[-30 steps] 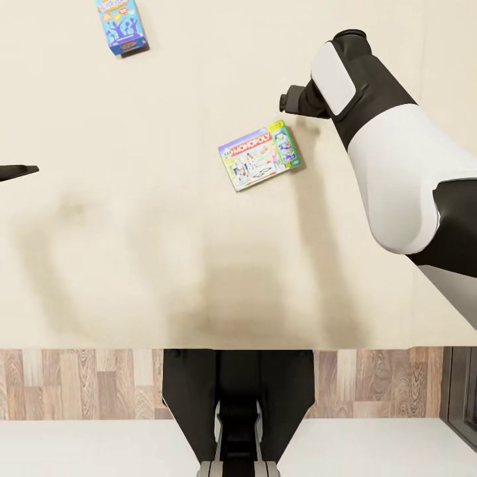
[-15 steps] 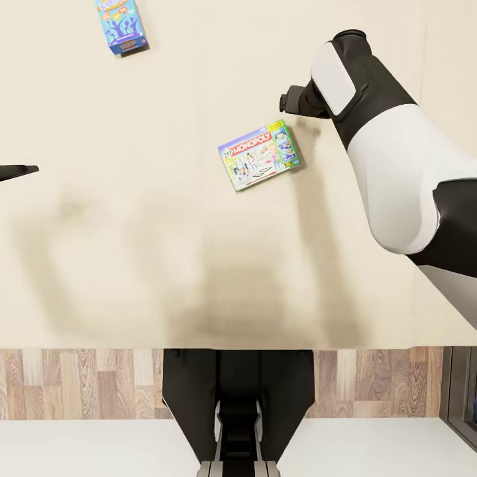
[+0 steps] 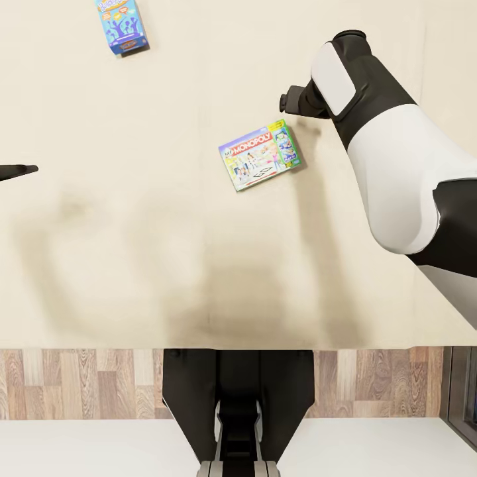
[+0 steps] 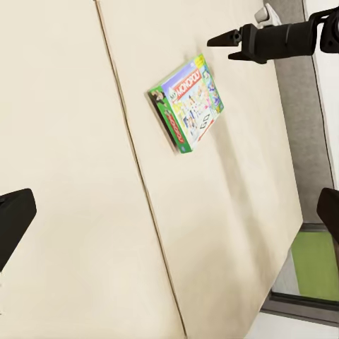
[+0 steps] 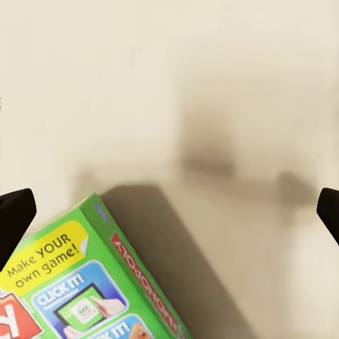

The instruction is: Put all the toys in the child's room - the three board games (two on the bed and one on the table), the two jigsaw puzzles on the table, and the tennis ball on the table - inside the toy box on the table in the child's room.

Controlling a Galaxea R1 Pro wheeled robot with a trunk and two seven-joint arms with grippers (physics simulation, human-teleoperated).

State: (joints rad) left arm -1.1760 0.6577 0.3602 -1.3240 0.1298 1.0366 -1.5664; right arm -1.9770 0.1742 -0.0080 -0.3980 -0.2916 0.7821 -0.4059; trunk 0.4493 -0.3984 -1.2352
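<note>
The right tool [image 4: 236,37], its fingertips spread wide with nothing between them, is held above the bed [image 3: 132,265] just beside the green-sided board game [image 3: 260,154], a flat box judged light, stiff and slick-faced, best pinched across its thin edges near one short end.

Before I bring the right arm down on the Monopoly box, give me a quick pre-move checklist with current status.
1. Monopoly box lying flat on the bed, nothing on it: ok.
2. Right tool open, tips wide apart at the frame edges: ok.
3. Right tool centred over the box: not ok; the right wrist view has the box off to one corner.
4. Teal-blue game box well apart from the Monopoly box: ok.
5. Left tool holding nothing, tips spread: ok.
6. Toy box location: cannot tell.
</note>
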